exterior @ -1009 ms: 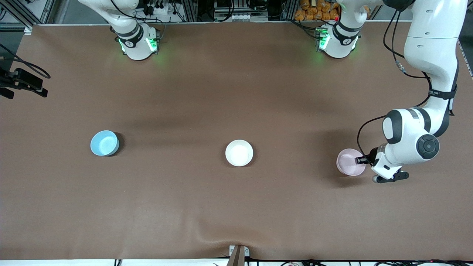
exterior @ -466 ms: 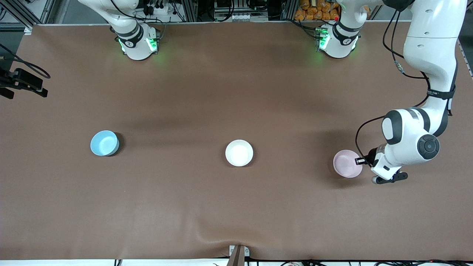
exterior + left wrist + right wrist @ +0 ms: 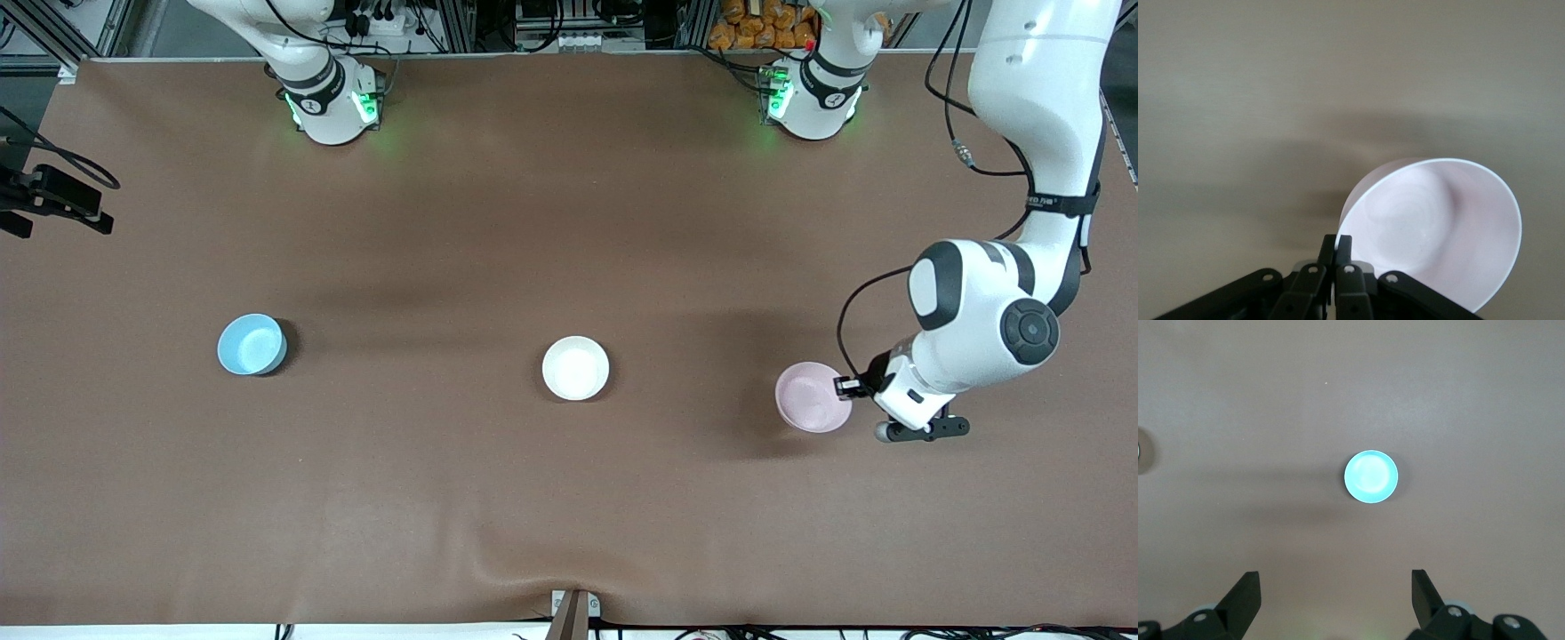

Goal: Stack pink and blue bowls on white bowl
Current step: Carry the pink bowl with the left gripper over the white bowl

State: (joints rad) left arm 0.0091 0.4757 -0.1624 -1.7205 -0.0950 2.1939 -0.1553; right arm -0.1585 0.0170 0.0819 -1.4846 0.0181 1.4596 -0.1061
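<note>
Front view, item 1: pink bowl – toward the left arm's end of the table, rim pinched by the left gripper, whose fingers are clamped tight on the wall at the side facing the arm; an edge grip suits a thin-walled bowl too wide to span. Its shadow lies offset on the brown table, so prob. lifted clear, though not certain. Item 2: white bowl – mid-table, upright, empty, well apart from the fingers; it is the stack base, hence left where both arms reach. Item 3: blue bowl – toward the right arm's end, upright, untouched. Left wrist view: pink bowl sits right at the fingertips, which meet on the rim with one pad inside and one outside; bowl tilts, hanging from that single pinch – judged risk: swing or slip in transit. Right wrist view: right gripper high over the table, fingers spread wide, holding nothing, arm waiting; blue bowl lies well below, roughly centred betw. the fingers – prob. pre-aligned for its own pick.
</note>
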